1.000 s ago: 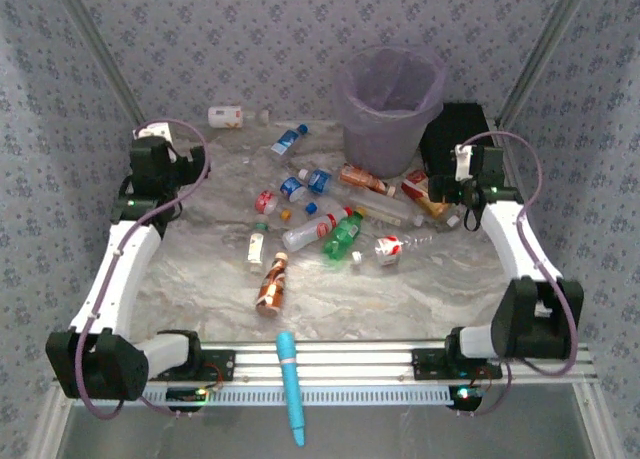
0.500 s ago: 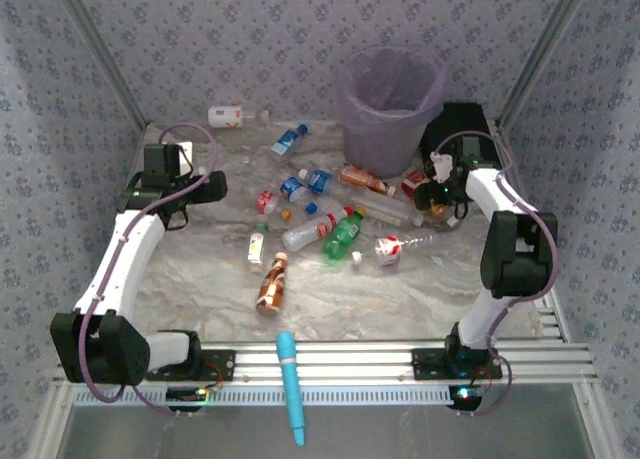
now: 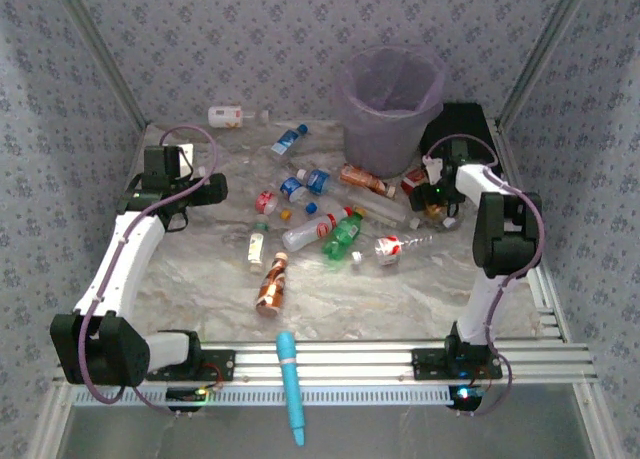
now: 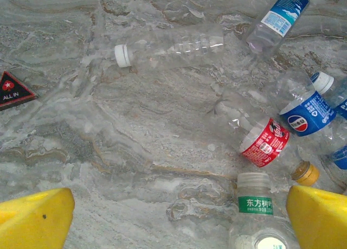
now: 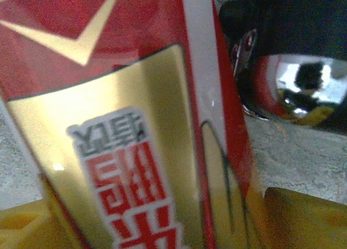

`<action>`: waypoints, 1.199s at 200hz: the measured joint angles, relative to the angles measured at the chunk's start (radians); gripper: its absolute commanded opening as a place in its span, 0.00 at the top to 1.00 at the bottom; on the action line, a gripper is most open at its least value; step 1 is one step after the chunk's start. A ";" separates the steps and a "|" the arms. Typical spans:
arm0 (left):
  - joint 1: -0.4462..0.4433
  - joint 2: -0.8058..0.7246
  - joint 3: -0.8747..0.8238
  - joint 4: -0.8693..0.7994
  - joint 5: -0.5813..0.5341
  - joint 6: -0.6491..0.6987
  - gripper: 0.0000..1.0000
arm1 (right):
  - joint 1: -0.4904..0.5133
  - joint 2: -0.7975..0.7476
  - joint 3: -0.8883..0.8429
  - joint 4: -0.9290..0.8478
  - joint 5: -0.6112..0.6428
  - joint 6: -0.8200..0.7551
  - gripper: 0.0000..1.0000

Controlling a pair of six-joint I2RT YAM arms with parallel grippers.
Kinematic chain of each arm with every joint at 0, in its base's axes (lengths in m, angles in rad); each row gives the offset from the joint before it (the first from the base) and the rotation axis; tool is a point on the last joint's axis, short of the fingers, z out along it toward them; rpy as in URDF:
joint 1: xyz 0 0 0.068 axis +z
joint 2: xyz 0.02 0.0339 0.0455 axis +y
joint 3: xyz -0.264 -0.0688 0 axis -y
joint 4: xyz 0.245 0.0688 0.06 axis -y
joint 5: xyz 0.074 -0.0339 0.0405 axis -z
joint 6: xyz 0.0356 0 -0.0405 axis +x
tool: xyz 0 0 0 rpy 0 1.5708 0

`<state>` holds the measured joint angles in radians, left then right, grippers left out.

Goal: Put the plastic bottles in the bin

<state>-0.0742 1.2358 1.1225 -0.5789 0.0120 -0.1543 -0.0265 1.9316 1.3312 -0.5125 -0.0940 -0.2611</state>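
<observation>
The plastic bottles lie scattered mid-table: a green one (image 3: pixel 342 236), a brown one (image 3: pixel 271 284), a white one (image 3: pixel 226 116) at the back. The pale-purple bin (image 3: pixel 390 99) stands upright behind them. My left gripper (image 3: pixel 213 187) hovers open left of the pile. Its wrist view shows bare marble between the fingers (image 4: pixel 179 211), a green-labelled bottle (image 4: pixel 255 216) by the right finger, and a red-labelled bottle (image 4: pixel 260 140) beyond. My right gripper (image 3: pixel 432 194) sits low beside the bin, its fingers (image 5: pixel 303 216) flanking a red-and-gold carton (image 5: pixel 135 124). Whether they press it is unclear.
A flat black box (image 3: pixel 460 129) sits behind the right gripper, close to the bin. A long light-blue pen-shaped tool (image 3: pixel 291 384) lies across the front rail. A loose orange cap (image 4: pixel 305 173) and a black triangular sticker (image 4: pixel 13 91) lie on the marble.
The right arm folded in and dropped its gripper onto the red-and-gold carton by the black box. The left gripper swung right toward the bottle pile, then held still.
</observation>
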 measured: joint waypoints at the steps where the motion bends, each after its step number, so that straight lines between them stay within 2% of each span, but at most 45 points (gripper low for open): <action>1: 0.000 0.000 0.000 0.000 0.000 0.000 0.00 | 0.000 0.000 0.000 0.000 0.000 0.000 0.24; 24: 0.000 0.000 0.000 0.000 0.000 0.000 0.00 | 0.009 0.000 0.000 0.013 -0.001 0.003 0.34; 70: 0.000 -0.007 0.000 0.000 0.000 0.000 0.00 | 0.012 -0.048 -0.018 0.006 0.000 0.013 0.38; 103: 0.000 -0.007 0.000 -0.001 0.003 -0.001 0.00 | 0.013 -0.191 -0.027 -0.054 0.000 0.016 0.41; 144: 0.000 0.000 0.000 -0.001 0.005 -0.012 0.00 | 0.020 -0.466 -0.018 -0.176 -0.009 0.056 0.45; 162: 0.000 0.011 0.000 -0.002 0.011 -0.017 0.00 | 0.034 -0.557 0.037 -0.239 -0.024 0.090 0.45; 187: 0.000 0.025 0.000 -0.007 0.025 -0.032 0.00 | 0.075 -0.599 0.155 -0.283 -0.035 0.128 0.45; 218: -0.031 0.029 0.015 -0.056 0.054 -0.057 0.00 | 0.135 -0.569 0.303 -0.300 -0.037 0.169 0.46; 240: -0.075 0.016 0.006 -0.075 0.107 -0.100 0.01 | 0.167 -0.490 0.426 -0.301 -0.033 0.191 0.46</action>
<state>-0.1493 1.2522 1.1290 -0.6540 0.1188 -0.2546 0.1410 1.4414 1.7576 -0.8135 -0.1268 -0.0700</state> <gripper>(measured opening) 0.998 0.612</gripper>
